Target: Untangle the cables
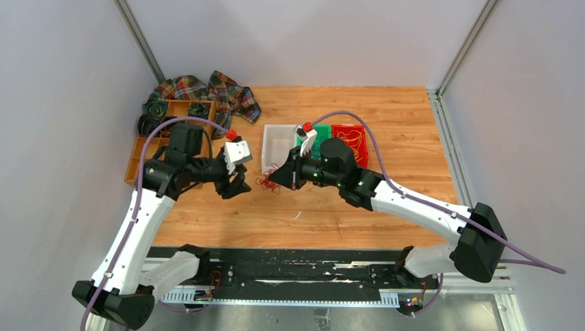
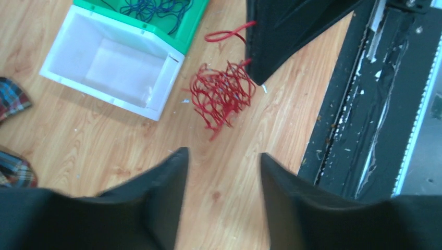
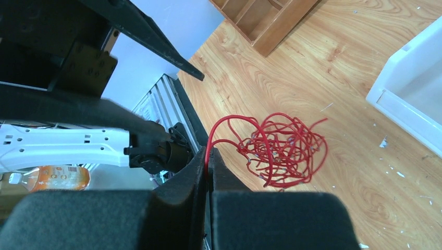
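Observation:
A tangle of thin red cable (image 1: 268, 183) hangs just above the wooden table between the two grippers. It shows in the left wrist view (image 2: 221, 96) and the right wrist view (image 3: 284, 151). My right gripper (image 1: 274, 176) is shut on one strand of it (image 3: 208, 156), with the ball dangling from that strand. My left gripper (image 1: 243, 187) is open and empty (image 2: 223, 159), a short way left of the tangle. Blue cables (image 2: 151, 8) lie in the green bin. Yellow-orange cables (image 1: 353, 140) lie in the red bin.
A white bin (image 1: 277, 146), a green bin (image 1: 312, 148) and a red bin (image 1: 361, 153) stand side by side behind the grippers. A wooden tray (image 1: 138, 155) with dark coiled rolls (image 1: 153, 110) and a plaid cloth (image 1: 224, 93) are at the back left.

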You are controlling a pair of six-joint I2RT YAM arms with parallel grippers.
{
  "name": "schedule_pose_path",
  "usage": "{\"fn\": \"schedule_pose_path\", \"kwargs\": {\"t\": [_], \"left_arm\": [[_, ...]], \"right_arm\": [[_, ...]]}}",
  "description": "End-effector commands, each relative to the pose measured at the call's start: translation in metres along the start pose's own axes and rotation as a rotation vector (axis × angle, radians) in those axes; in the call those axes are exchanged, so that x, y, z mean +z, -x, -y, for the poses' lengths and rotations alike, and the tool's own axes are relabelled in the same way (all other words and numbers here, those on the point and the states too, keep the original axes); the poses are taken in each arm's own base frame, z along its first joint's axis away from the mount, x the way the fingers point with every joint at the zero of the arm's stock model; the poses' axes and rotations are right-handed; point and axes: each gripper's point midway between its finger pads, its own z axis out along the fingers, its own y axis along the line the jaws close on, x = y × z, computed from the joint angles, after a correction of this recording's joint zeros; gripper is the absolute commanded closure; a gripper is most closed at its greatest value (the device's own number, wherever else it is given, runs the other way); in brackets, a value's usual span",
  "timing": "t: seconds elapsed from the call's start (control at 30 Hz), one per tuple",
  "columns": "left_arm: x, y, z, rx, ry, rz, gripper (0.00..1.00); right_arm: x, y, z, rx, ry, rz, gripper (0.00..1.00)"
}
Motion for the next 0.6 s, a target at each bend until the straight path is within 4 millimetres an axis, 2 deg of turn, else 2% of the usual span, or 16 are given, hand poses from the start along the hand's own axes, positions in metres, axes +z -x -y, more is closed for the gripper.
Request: {"fn": "schedule_pose_path", "kwargs": {"t": [0.0, 0.07, 0.2, 0.3, 0.47, 0.57], "left_arm": [[-0.002, -0.01, 0.022, 0.044, -0.098, -0.002, 0.3], [-0.002, -0.011, 0.024, 0.054, -0.111, -0.005, 0.26], [0.001, -0.004, 0.023, 0.073, -0.139, 0.018, 0.25], [0.003, 0.002, 0.025, 0.076, -0.169, 0.041, 0.28], [0.005, 0.0, 0.025, 0.101, -0.181, 0.045, 0.37], [0.006, 0.001, 0.027, 0.099, -0.195, 0.053, 0.39]], "right_arm": [[-0.007, 0.023, -0.018, -0.006, 0.057, 0.058, 0.99], [-0.008, 0.025, -0.022, -0.006, 0.069, 0.059, 0.99], [-0.007, 0.027, -0.026, 0.007, 0.088, 0.061, 0.99], [-0.006, 0.027, -0.028, 0.02, 0.103, 0.057, 0.99], [-0.009, 0.032, -0.035, 0.026, 0.126, 0.066, 0.99], [-0.011, 0.034, -0.038, 0.033, 0.142, 0.074, 0.99]]}}
